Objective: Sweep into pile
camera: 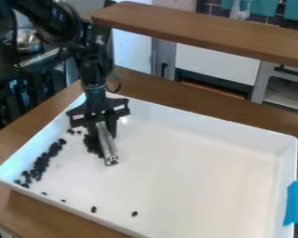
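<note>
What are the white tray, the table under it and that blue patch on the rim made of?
The tray looks like smooth plastic, judging by its soft sheen and rounded corners, though coated metal is possible. The table seems to be wood or laminate, from its warm brown surface. The blue patch is probably matte tape, lying flat against the rim.

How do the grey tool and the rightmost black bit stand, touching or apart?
Apart. The camera view shows bare white tray between the lower end of the grey tool and the black bit.
</note>
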`<state>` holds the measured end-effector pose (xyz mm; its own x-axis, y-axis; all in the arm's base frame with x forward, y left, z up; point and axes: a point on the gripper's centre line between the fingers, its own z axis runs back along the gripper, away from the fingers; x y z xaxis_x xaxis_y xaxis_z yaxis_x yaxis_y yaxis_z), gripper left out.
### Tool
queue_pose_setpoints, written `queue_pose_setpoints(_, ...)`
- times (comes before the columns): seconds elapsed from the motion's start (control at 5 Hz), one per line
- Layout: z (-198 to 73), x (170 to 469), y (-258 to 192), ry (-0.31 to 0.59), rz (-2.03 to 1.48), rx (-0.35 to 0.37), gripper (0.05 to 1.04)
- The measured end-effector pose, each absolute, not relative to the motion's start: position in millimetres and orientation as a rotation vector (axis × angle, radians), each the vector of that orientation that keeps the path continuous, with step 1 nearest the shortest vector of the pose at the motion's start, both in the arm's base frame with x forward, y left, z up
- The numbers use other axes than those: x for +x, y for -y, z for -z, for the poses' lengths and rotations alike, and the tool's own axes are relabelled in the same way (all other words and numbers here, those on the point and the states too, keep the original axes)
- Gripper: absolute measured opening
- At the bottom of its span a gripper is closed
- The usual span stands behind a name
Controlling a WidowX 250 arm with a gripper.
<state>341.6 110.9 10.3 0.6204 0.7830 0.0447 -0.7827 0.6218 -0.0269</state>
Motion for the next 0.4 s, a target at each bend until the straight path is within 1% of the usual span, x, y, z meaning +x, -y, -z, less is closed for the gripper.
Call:
queue_pose_setpoints(0.2,-11.0,320.2,-131.5,0.059,-0.880,-0.003,0.381)
queue_pose_setpoints(0.4,-12.7,310.9,-137.5,0.054,-0.807,-0.011,0.381)
